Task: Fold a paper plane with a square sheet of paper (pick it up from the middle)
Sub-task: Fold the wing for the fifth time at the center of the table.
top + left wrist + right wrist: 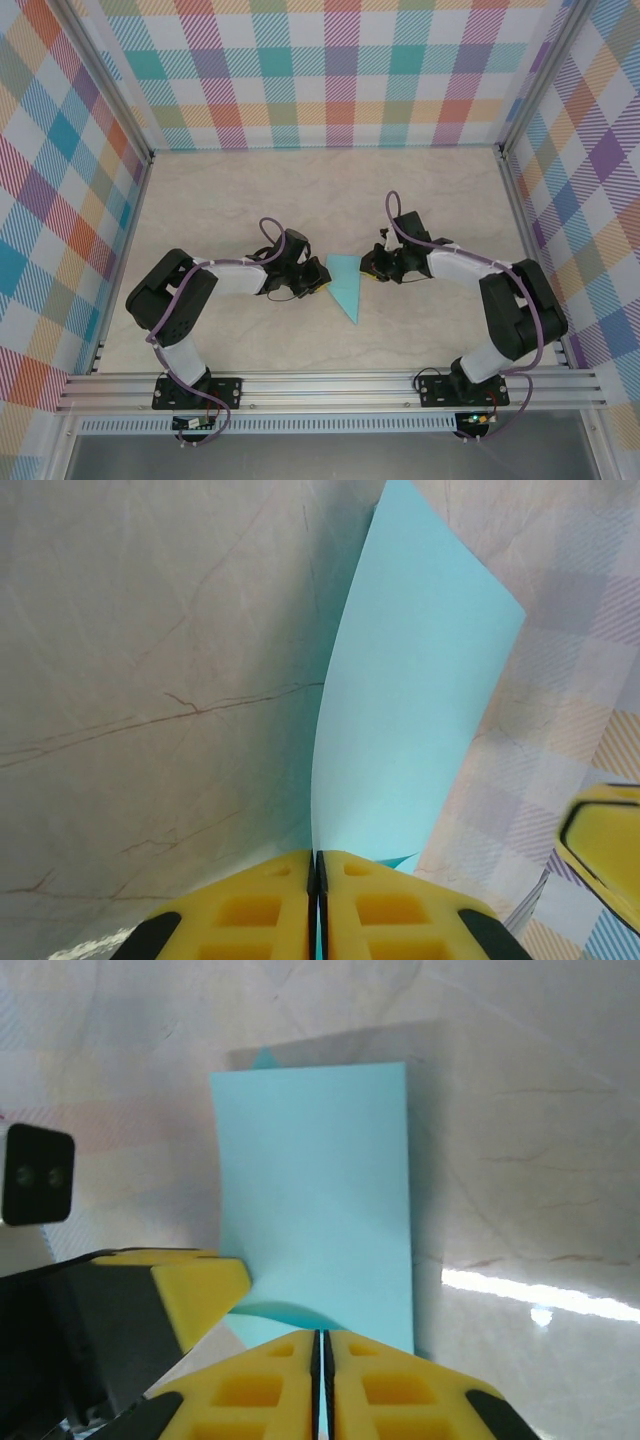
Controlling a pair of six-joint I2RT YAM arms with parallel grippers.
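paper: thin light turquoise paper sheet (343,283), looks triangular, tip pointing down, centre of frame, betw. the two grippers.
left gripper (318,278): clamped on sheet's left edge.
right gripper (368,268): closing on its right edge.

A pale, marble-patterned table (300,200), crossed by thin brownish veins, stretches between pastel plaid walls (330,70) and an aluminium rail (330,385) along its near edge, with a turquoise sheet of paper (344,285) at its near middle, its contact with the surface unclear.
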